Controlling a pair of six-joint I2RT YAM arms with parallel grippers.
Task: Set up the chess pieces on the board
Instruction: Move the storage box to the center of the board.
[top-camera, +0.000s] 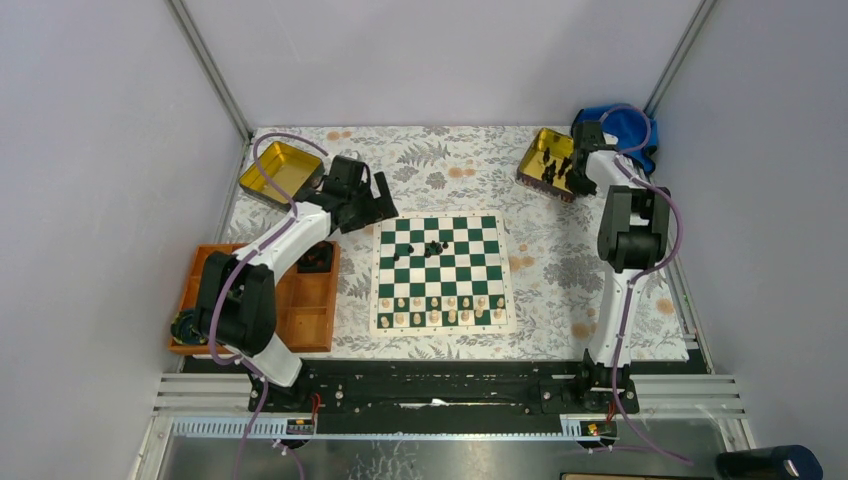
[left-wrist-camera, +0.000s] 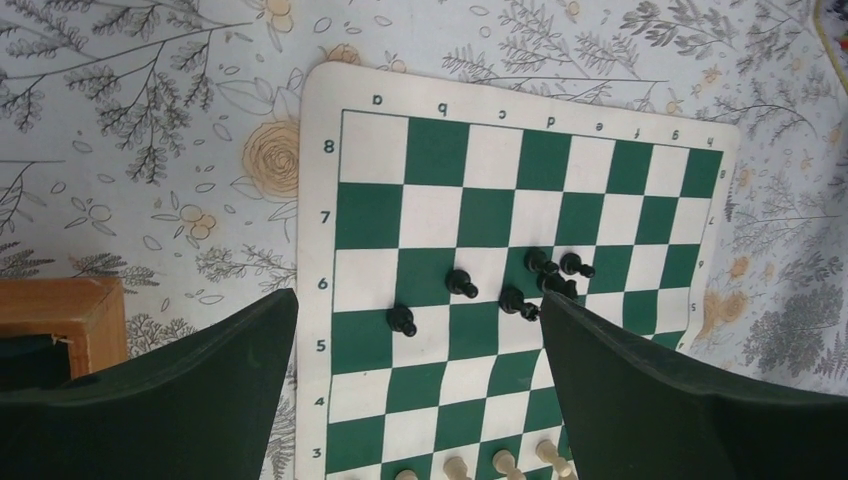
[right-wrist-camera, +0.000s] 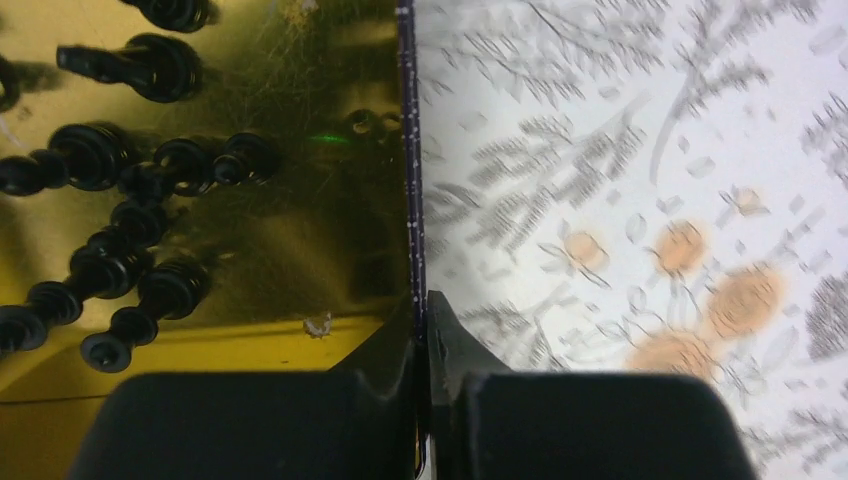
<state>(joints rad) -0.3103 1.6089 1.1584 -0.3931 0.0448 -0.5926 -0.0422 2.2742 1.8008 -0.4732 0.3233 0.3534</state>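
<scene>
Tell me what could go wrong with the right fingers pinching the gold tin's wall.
The right fingers pinch only the thin wall of the gold tin; lifting could tilt it and spill the chess pieces inside. The open left fingers hang near the board; a low sweep might topple the pieces clustered there.

- Site type: robotics lab test cell.
- Enclosure: plain grey wall panels (top-camera: 90, 150) in aluminium frame posts (top-camera: 212, 72).
- Fittings: 2 cabled robot arms, left arm (top-camera: 290, 235) and right arm (top-camera: 628, 230), bolted to a black rail (top-camera: 440, 395) on a slotted aluminium base (top-camera: 200, 395).
</scene>
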